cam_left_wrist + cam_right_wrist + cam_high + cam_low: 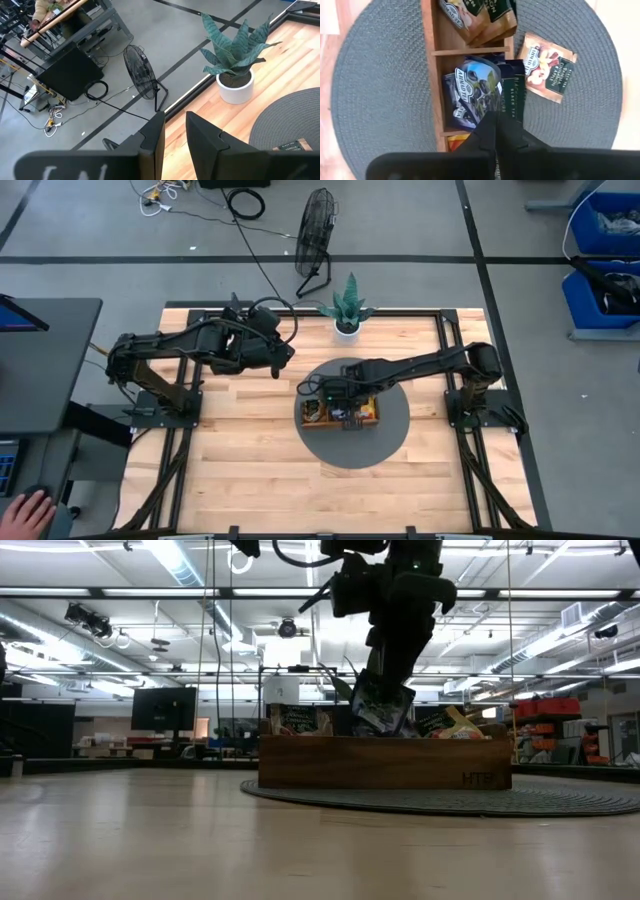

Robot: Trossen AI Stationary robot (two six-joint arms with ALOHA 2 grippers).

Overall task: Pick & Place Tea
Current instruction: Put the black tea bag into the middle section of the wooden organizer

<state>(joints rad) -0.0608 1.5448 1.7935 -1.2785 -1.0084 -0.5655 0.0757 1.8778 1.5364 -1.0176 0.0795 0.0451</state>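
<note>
The brown wooden tray [318, 418] stands on a round dark mat [390, 442] at the table's middle, and it also shows in the low view [385, 764]. Its compartments hold tea sachets: orange-yellow and dark green ones [480, 17] in one end compartment, blue ones [470, 92] in the middle. One orange-and-green sachet [547, 67] lies flat on the mat beside the tray. My right gripper [495, 127] hangs over the middle compartment, shut on a dark blue sachet [512, 95]. My left gripper [175, 135] is open and empty, raised over the table's far left [285, 352]. My right gripper pinches the dark blue sachet by its upper edge [504, 116] between its two fingers, coming from above and pointing down. In the low view the sachet [381, 708] hangs tilted below the fingers, its lower end down among the sachets in the middle compartment.
A potted plant in a white pot [347, 310] stands at the table's far edge behind the mat, and it also shows in the left wrist view [235, 55]. A floor fan [316, 235] stands beyond the table. A person's hand [28, 512] rests at a desk at the near left.
</note>
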